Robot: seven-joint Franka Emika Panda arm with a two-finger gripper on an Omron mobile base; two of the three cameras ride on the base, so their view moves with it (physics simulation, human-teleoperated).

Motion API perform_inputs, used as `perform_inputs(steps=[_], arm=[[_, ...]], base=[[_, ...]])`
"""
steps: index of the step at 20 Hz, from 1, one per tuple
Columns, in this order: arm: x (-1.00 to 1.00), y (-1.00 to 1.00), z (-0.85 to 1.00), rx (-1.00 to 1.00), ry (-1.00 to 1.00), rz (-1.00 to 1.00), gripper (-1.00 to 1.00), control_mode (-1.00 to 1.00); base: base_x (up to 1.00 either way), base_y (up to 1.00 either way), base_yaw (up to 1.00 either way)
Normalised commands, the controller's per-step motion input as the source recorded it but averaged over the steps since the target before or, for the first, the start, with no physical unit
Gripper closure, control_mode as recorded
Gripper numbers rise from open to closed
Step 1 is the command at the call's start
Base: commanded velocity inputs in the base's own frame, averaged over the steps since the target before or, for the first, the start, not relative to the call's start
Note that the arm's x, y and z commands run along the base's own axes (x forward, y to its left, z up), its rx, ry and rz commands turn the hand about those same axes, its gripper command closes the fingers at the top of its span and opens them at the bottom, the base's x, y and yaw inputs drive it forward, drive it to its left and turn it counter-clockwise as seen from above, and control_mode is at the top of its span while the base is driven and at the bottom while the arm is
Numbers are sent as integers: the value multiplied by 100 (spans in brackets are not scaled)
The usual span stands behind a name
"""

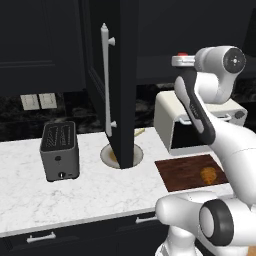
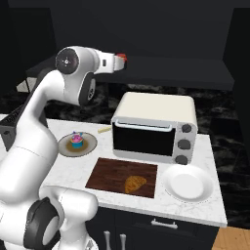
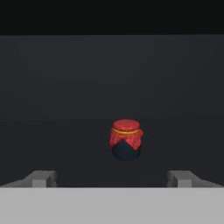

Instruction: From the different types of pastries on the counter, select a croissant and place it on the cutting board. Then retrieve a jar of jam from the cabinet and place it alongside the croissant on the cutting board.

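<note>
The counter (image 1: 95, 192) is white marble w/ grey veins, running across both base views over dark drawers w/ silver handles. Above it the black cabinet (image 1: 45, 45) has its tall door (image 1: 122, 80) swung out toward the camera in the left base view, edge-on, w/ the long white bar handle (image 1: 106, 80) on its left face. The white arm (image 2: 34, 132) rises from the base and reaches up into the dark cabinet opening. The cream toaster oven (image 2: 154, 127) sits at the back of the counter, glass door closed, 3 knobs on its right. Just in front of it lies the dark red-brown cutting board (image 2: 110, 173), flat on the counter. The silver toaster (image 1: 60, 150) stands well apart to the left, past the open door. A round pale plate (image 2: 188, 183) lies just right of the board; another plate (image 2: 78, 145), left of the oven, carries a small cupcake (image 2: 76, 140) w/ pink and blue top. The croissant (image 2: 134, 184) rests on the board, golden-orange, toward its right front part. The jar of jam (image 3: 126, 140) stands upright on the dark cabinet shelf in the hand view, red top w/ a gold band, dark body, straight ahead of the gripper (image 3: 111, 178) and apart from it. The fingertips (image 3: 41, 178) sit wide apart, nothing between them, jar not touched.
</note>
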Motion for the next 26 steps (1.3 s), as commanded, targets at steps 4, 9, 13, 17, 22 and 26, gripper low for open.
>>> perform_inputs(steps=[4,9,13,17,22,26], arm=[[6,-2,0,0,0,0,-100,-100],[19,-2,-1,0,0,0,-100,-100],[27,-9,-3,0,0,0,-100,-100],[16,-17,-8,0,0,0,-100,-100],[7,-11,-14,0,0,0,-100,-100],[15,-4,-13,0,0,0,-100,-100]], base=[[0,0,0],[0,0,0],[0,0,0],[0,0,0],[0,0,0],[0,0,0]])
